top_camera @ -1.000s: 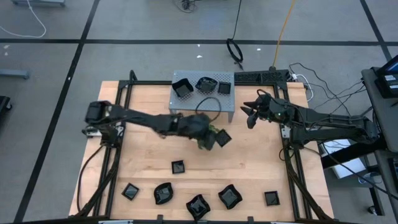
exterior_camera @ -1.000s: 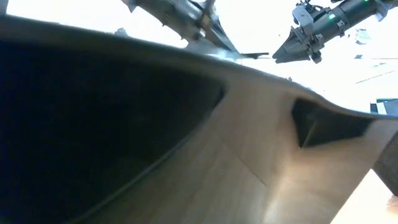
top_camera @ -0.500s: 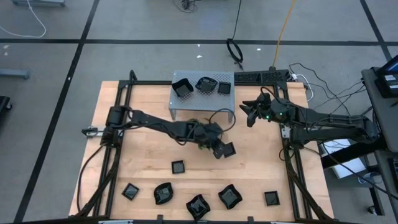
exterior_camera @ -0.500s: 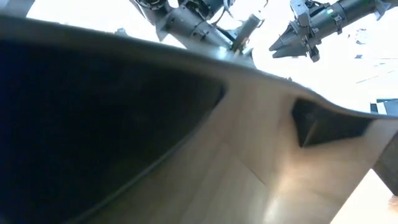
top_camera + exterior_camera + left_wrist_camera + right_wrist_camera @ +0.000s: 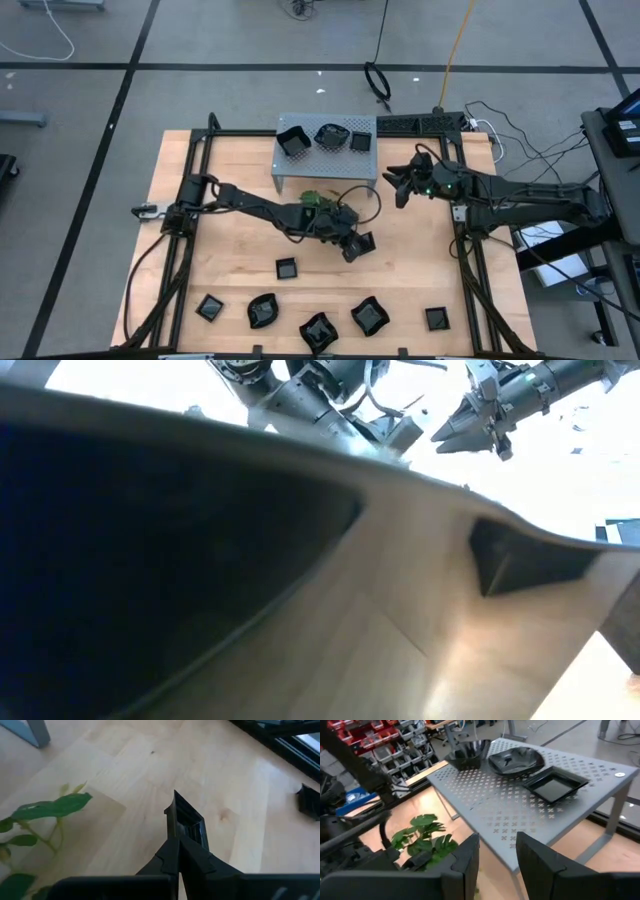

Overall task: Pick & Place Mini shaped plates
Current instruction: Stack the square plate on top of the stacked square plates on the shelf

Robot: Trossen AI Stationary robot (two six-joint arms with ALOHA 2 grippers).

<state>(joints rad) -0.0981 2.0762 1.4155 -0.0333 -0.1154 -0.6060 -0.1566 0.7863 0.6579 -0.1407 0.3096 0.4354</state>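
My left gripper (image 5: 352, 244) (image 5: 175, 844) is shut on the rim of a small square black plate (image 5: 364, 242) (image 5: 189, 821). It holds the plate on edge, low over bare wood near the table's middle. Three mini plates (image 5: 292, 140) (image 5: 330, 135) (image 5: 361, 141) sit on the grey perforated stand (image 5: 325, 160). Several more plates lie along the front: (image 5: 286, 267), (image 5: 209, 307), (image 5: 262, 310), (image 5: 369, 316). My right gripper (image 5: 400, 186) (image 5: 497, 851) hovers open and empty to the right of the stand, facing it.
A green leafy plant (image 5: 320, 200) (image 5: 422, 839) stands just in front of the stand, beside my left wrist. The black frame rails (image 5: 470, 280) run along both table sides. In the low view a large dark shape (image 5: 150, 560) close to the lens hides most of the table.
My left arm has swung the held plate from beside the plant toward the front right and lower over the wood. The right gripper has barely shifted.
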